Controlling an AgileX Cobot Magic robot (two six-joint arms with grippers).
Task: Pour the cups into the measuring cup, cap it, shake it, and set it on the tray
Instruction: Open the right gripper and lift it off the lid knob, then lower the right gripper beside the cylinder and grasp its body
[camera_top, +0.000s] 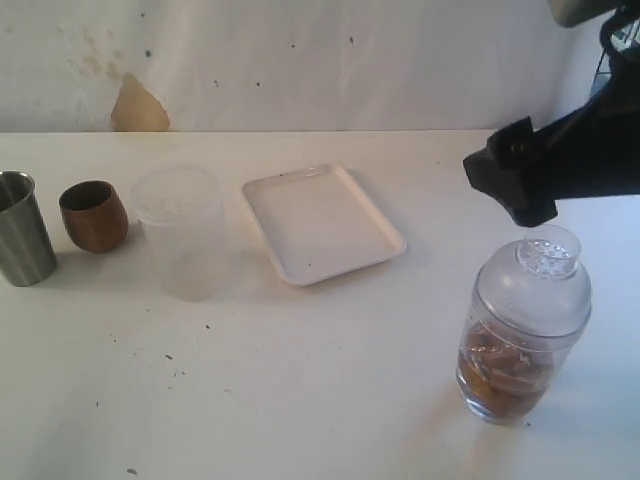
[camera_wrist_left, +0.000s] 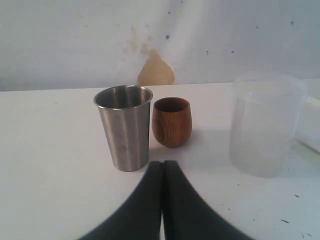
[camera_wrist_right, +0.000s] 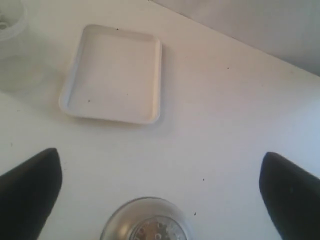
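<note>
Measuring cup (camera_top: 522, 330), capped, brown contents low inside; stands on the surface (camera_top: 300, 400) at the right, well apart from the tray (camera_top: 322, 225).
Right gripper (camera_wrist_right: 160, 192) hangs just above the cap (camera_top: 545, 262), jaws wide apart, holding nothing. Left gripper (camera_wrist_left: 162, 200), jaws together, faces the tumbler (camera_wrist_left: 125, 127) and wooden cup (camera_wrist_left: 171, 121). Likely a grasp is due: descend squarely, clamp below the dome, lift upright. Unclear: whether the cap is fully seated, what the brown pieces are; graduations are unreadable; the right wrist view shows only the cap's top.
</note>
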